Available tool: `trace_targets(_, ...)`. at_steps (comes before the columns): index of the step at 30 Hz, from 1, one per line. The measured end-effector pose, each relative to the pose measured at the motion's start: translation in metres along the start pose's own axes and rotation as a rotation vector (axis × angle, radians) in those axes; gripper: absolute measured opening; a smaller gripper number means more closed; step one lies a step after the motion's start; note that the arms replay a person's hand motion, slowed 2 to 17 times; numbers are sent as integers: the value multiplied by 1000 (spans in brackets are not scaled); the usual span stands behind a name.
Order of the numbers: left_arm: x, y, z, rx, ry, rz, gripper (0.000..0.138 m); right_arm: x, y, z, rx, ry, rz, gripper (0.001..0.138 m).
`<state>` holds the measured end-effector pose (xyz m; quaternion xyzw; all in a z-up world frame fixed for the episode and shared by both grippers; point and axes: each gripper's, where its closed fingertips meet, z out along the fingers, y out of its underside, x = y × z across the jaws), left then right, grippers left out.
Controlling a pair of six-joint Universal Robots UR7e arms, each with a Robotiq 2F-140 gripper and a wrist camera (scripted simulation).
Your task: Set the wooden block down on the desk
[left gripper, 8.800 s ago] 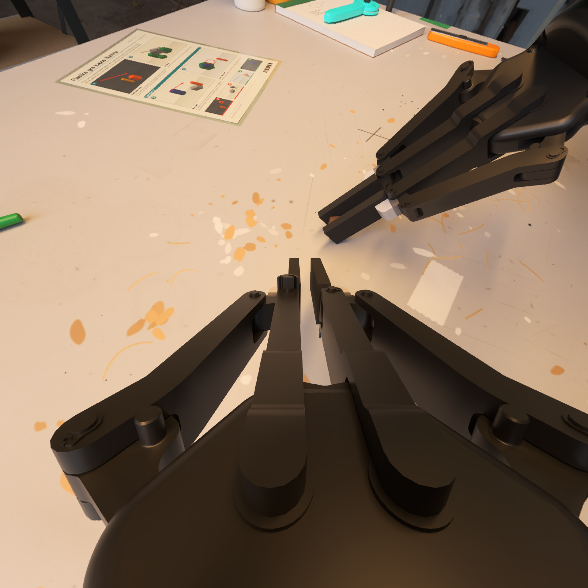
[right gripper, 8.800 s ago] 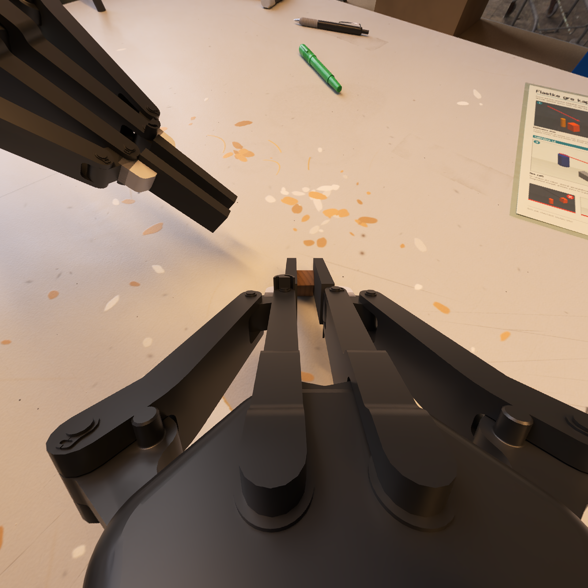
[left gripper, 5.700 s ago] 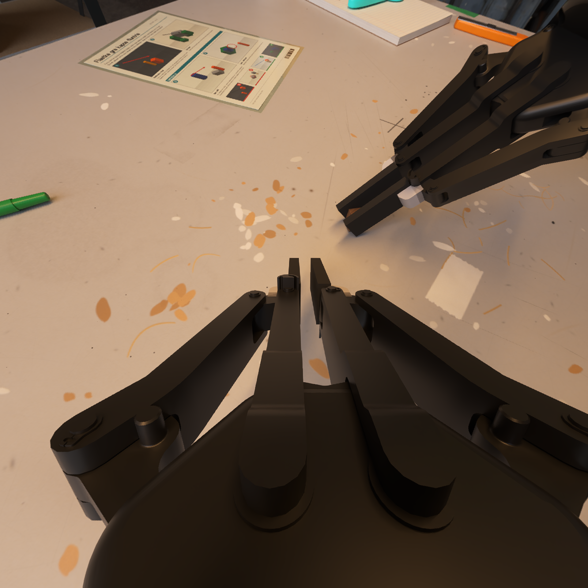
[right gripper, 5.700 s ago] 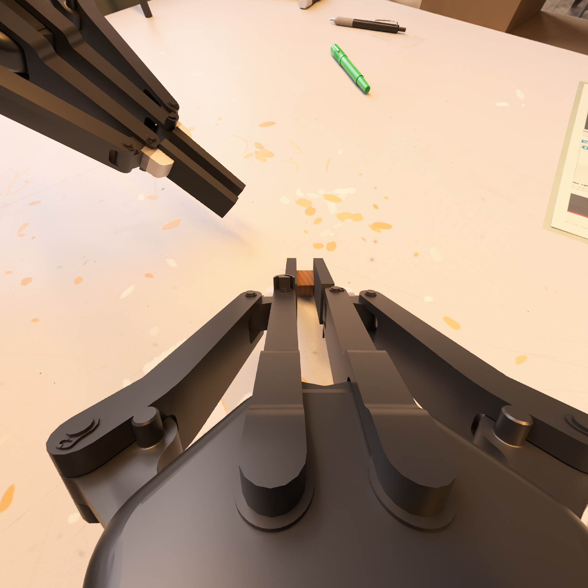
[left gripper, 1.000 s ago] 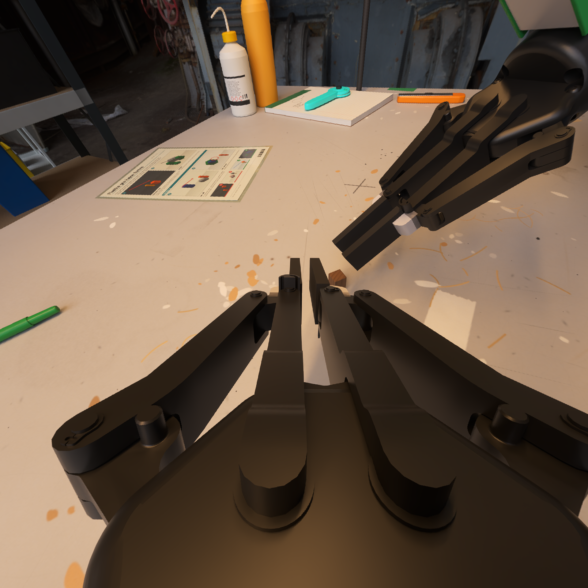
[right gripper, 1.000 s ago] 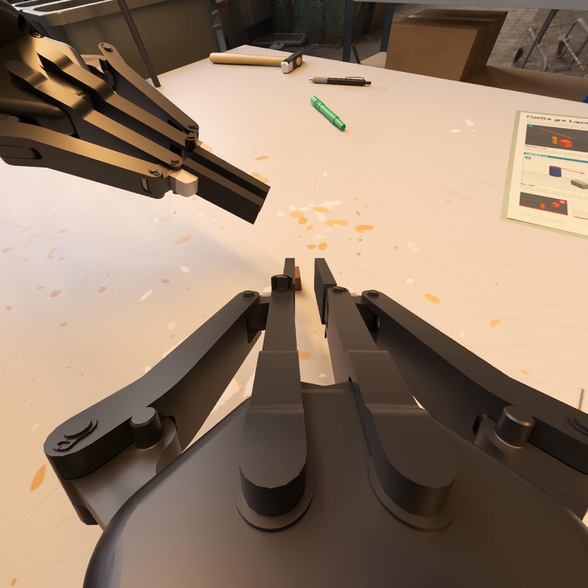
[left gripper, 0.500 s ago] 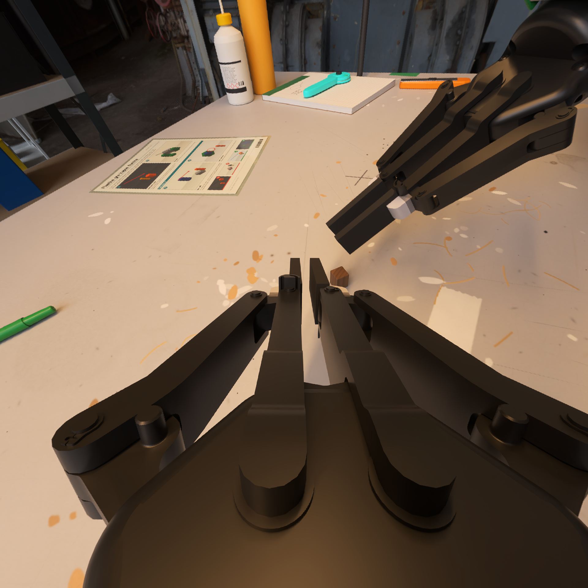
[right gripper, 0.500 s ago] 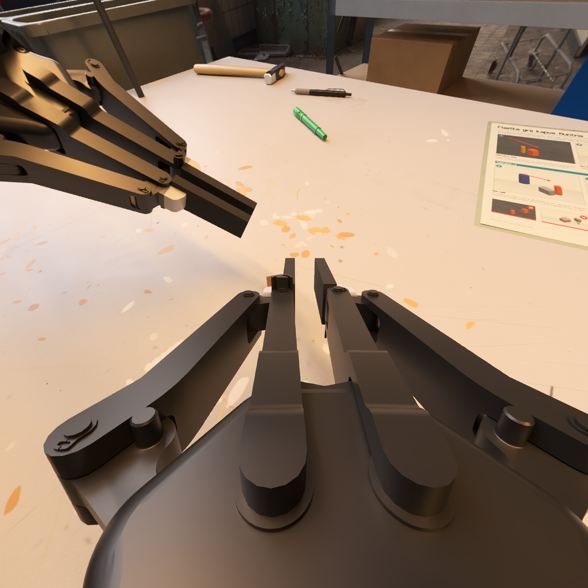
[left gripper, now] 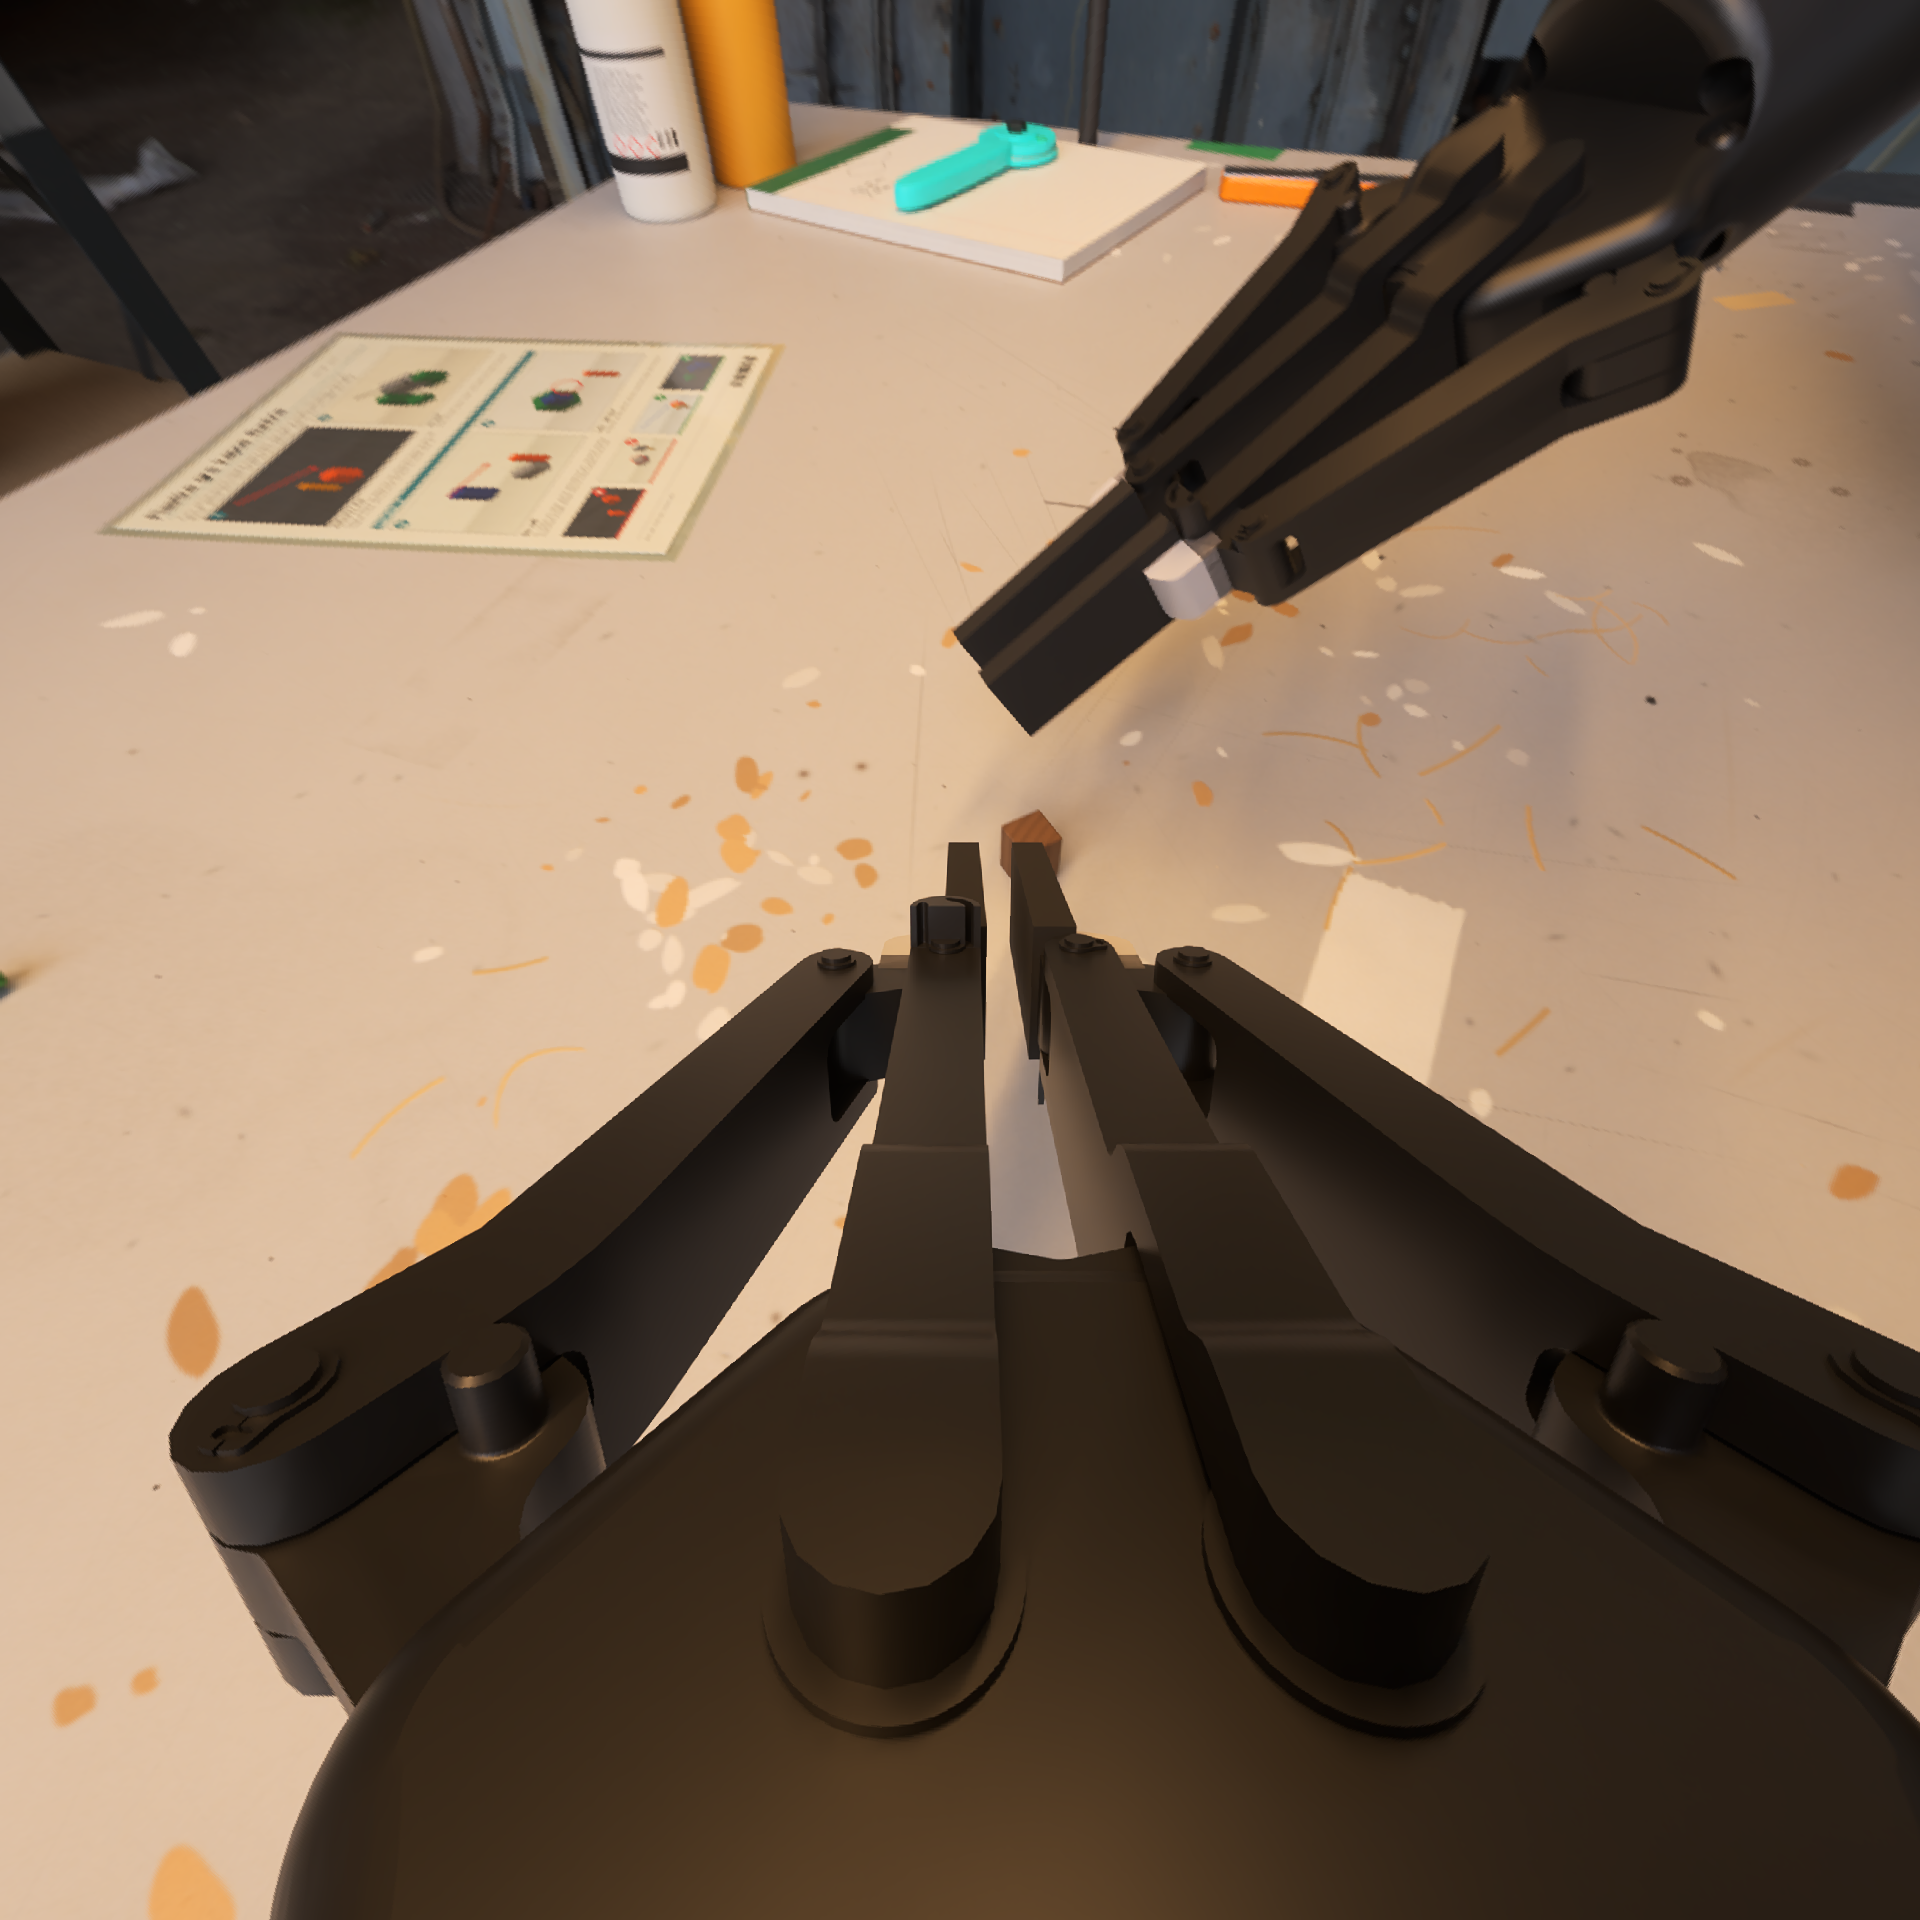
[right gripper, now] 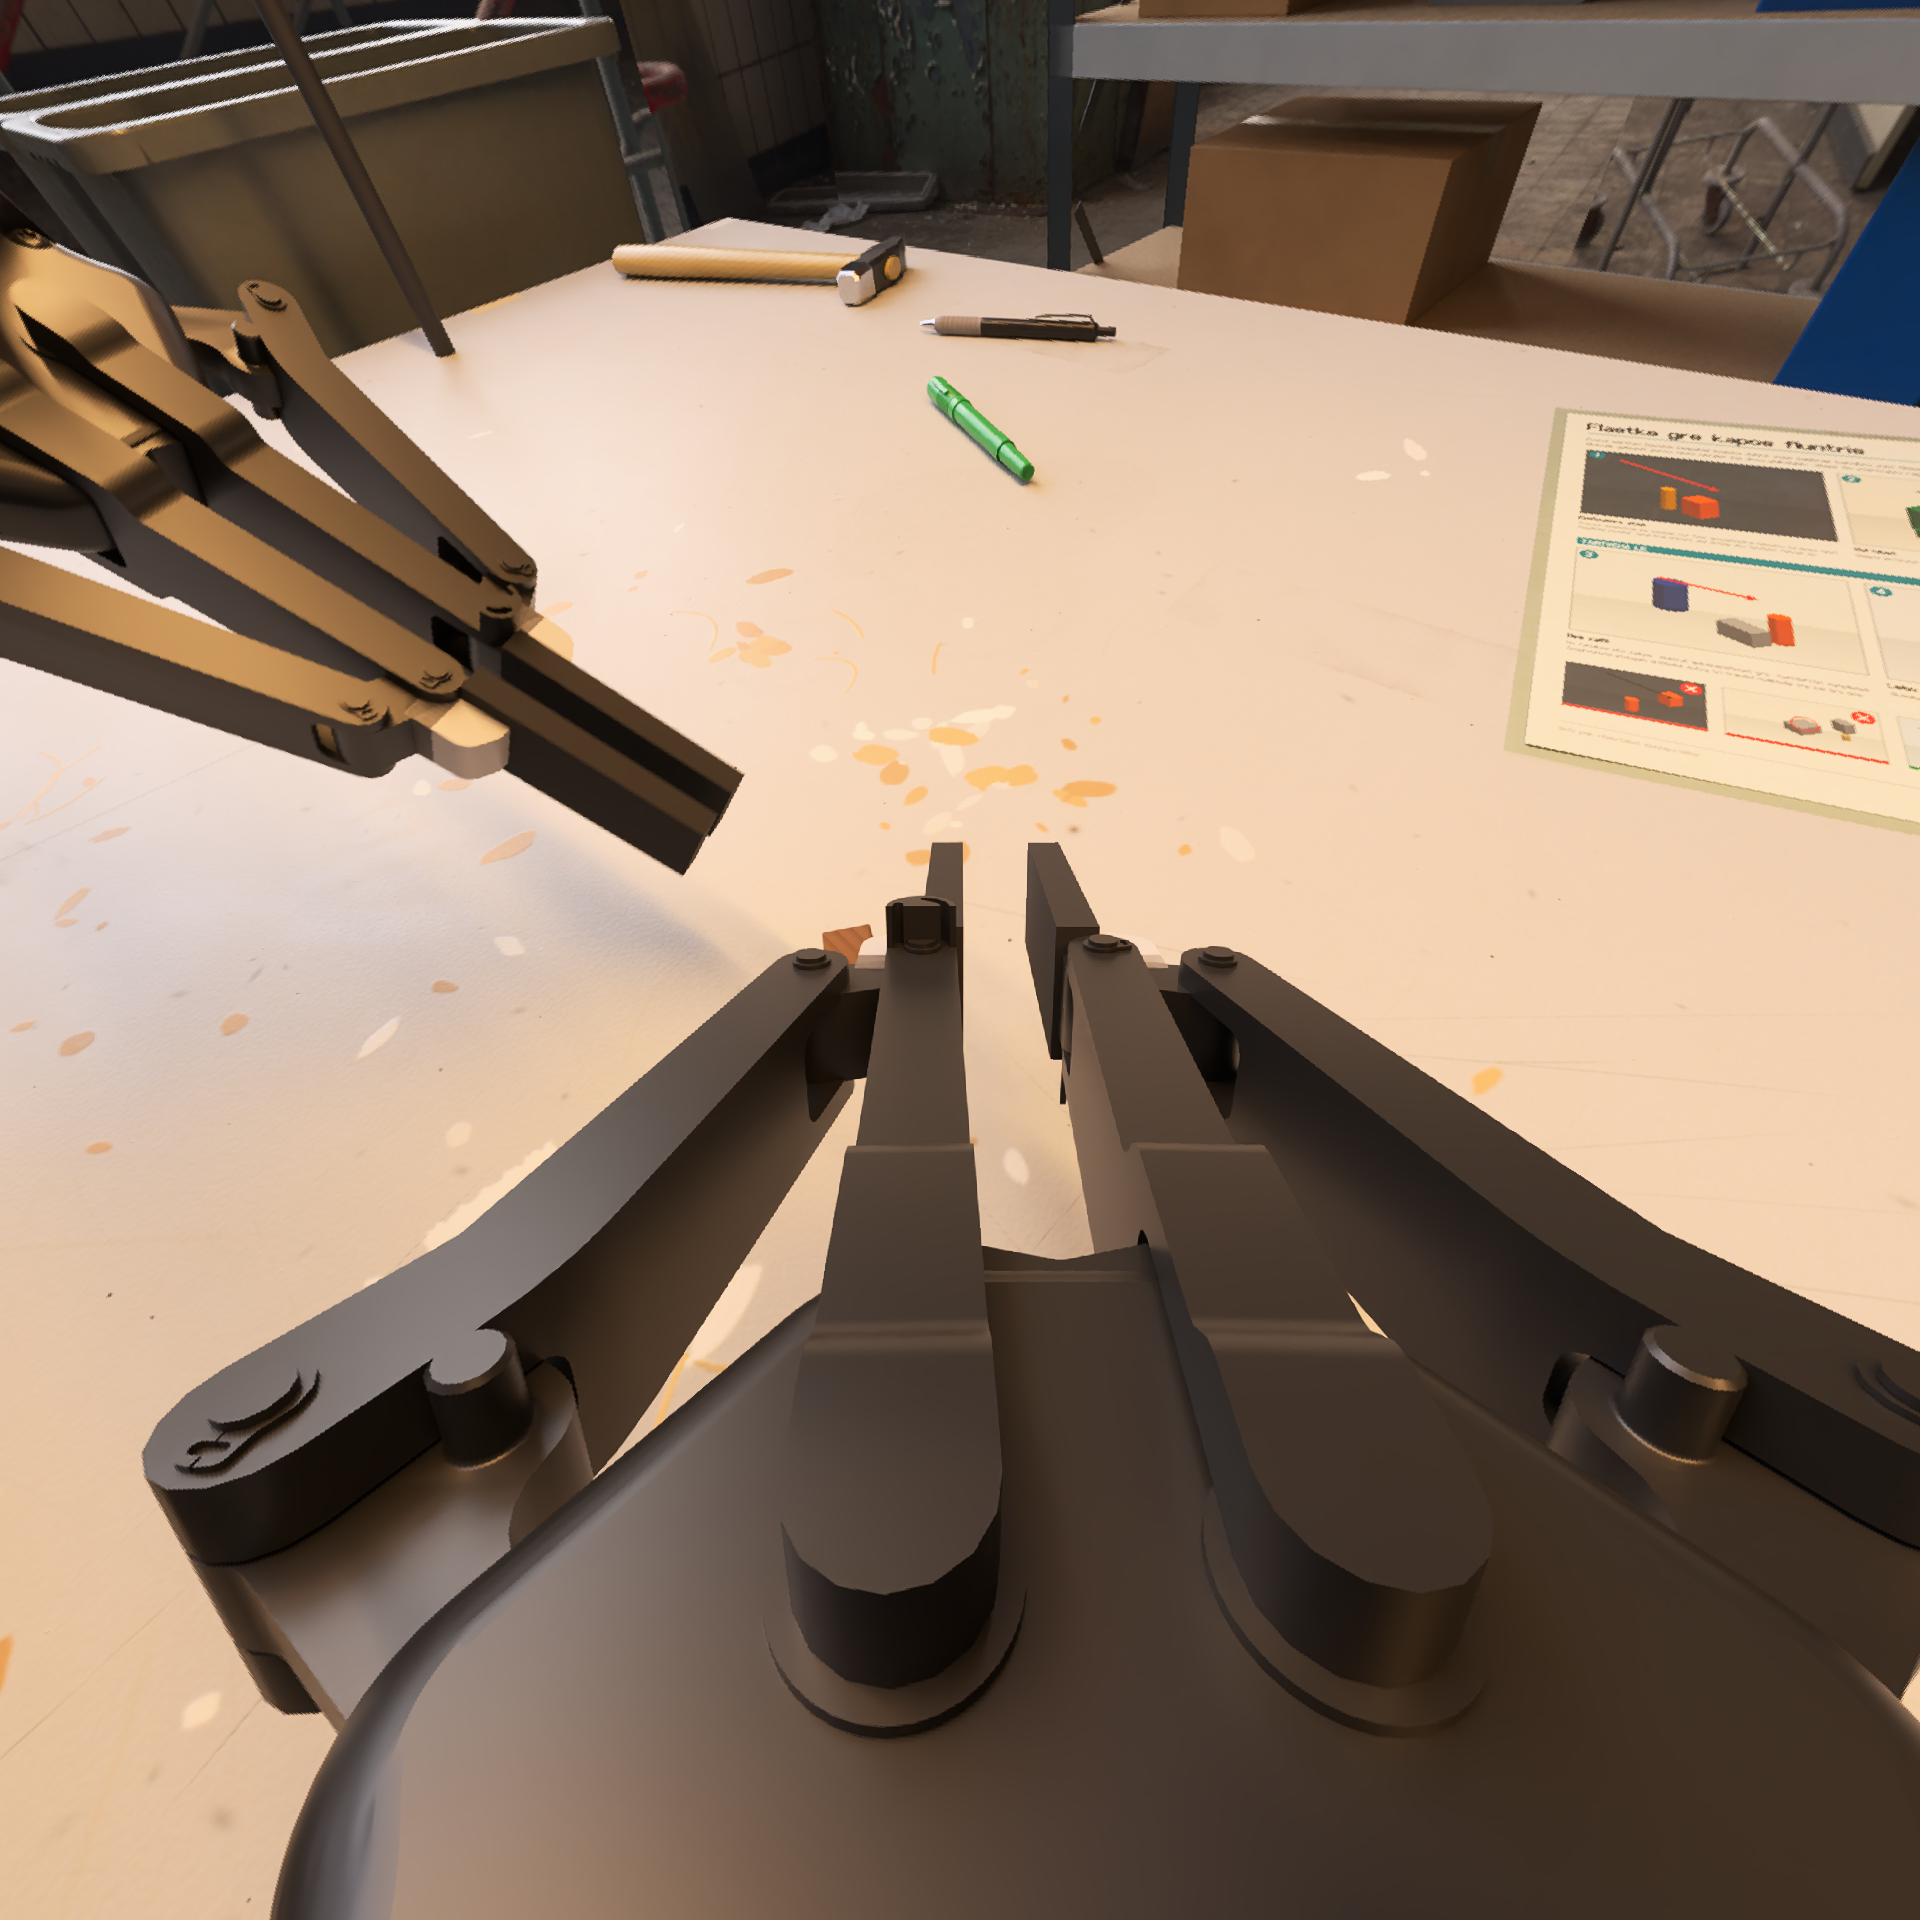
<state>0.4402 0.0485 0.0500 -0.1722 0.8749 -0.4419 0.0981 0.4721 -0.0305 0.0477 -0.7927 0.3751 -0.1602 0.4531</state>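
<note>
The small brown wooden block (left gripper: 1031,834) rests on the pale desk (left gripper: 520,727), free of both grippers. In the left wrist view it lies just past my left gripper's (left gripper: 995,862) tips, which are shut and empty. My right gripper (left gripper: 1003,681) hangs above and beyond the block, clear of it. In the right wrist view my right gripper (right gripper: 992,862) is slightly open with nothing between the fingers. There the block (right gripper: 847,940) peeks out low beside the left finger, mostly hidden. The left gripper (right gripper: 707,821) shows at the left.
An instruction sheet (left gripper: 457,447) lies at the far left. A notepad (left gripper: 987,208) with a teal tool, a white bottle (left gripper: 644,114), an orange cylinder (left gripper: 738,83) and an orange cutter (left gripper: 1278,187) stand at the back. A green marker (right gripper: 979,428), pen (right gripper: 1023,329) and hammer (right gripper: 758,262) lie on the far side.
My right gripper has opened, let go of the block and risen away from it. The block now sits on the desk. Both wrist views have tilted up and back.
</note>
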Motion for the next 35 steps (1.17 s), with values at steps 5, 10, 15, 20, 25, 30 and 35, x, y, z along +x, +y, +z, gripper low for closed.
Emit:
trace_targets(5, 11, 13, 2, -54, 42, 1, 8, 2, 0, 4, -6, -6, -4, 17)
trace_targets(10, 18, 23, 5, -90, 56, 12, 8, 2, -1, 8, -13, -17, -8, 17)
trace_targets(15, 22, 26, 7, -98, 72, 10, 8, 0, -2, 10, -17, -23, -14, 17)
trace_targets(20, 23, 28, 9, -102, 74, 4, 8, -2, -1, 12, -23, -27, -18, 17)
trace_targets(25, 20, 31, 12, -115, 66, -4, 8, -5, 2, 13, -35, -24, -22, 17)
trace_targets(30, 21, 32, 13, -120, 64, 3, 8, -9, 3, 13, -43, -28, -20, 17)
trace_targets(35, 21, 34, 13, -137, 53, 19, 8, -17, 7, 13, -64, -40, -19, 19)
